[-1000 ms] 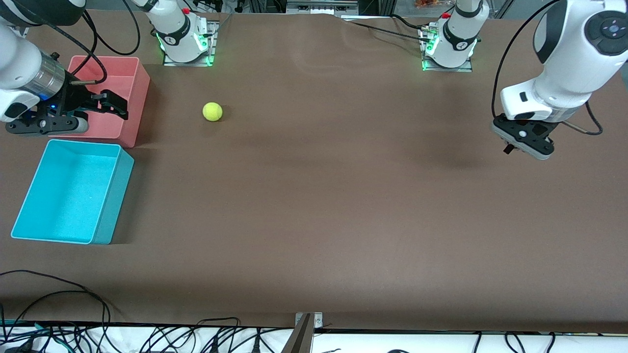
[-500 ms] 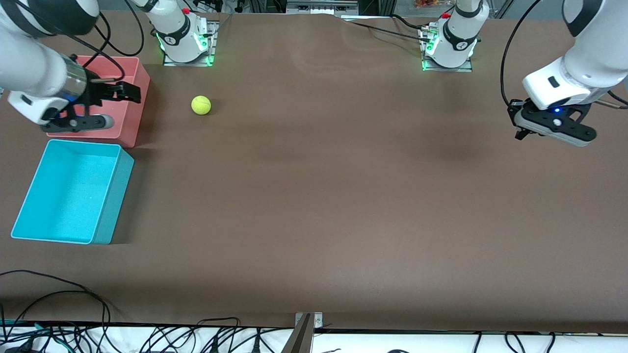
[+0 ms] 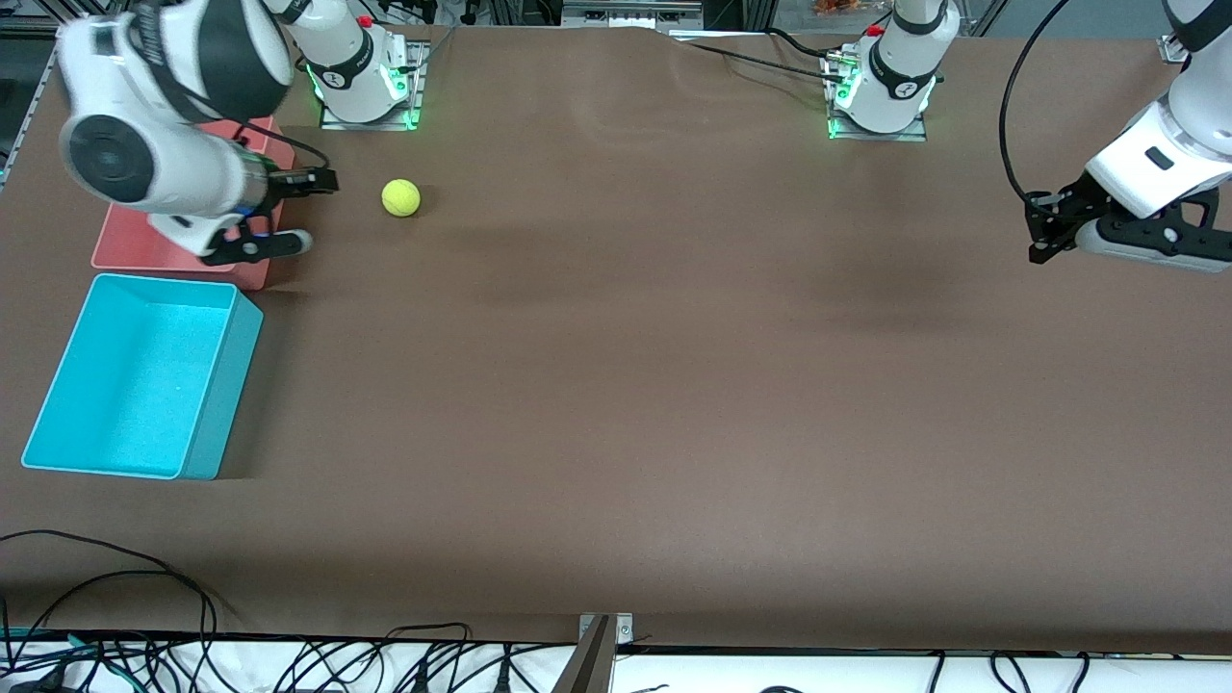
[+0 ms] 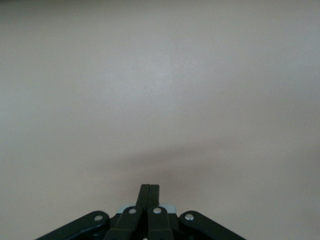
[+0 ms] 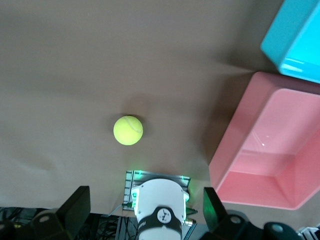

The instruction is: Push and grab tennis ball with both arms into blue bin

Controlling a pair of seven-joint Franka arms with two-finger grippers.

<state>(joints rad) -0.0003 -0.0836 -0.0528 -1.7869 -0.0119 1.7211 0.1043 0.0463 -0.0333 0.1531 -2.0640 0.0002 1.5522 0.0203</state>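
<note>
Front view: two robot arms over a brown surface (image 3: 616,385), a tennis ball lying loose.

Right tool (image 3: 313,207) is spread wide and empty, hanging at the pink bin's (image 3: 125,245) edge, high above the table, still well short of the tennis ball (image 3: 400,197). Left tool (image 3: 1039,231) is pressed closed, holding nothing, over bare surface at the left arm's end. Being round, the ball has no long axis; its seam shows faintly in the right wrist view. Blue bin (image 3: 144,375) sits open-topped, nearer the front camera than the pink bin, which stands between ball and blue bin.
</note>
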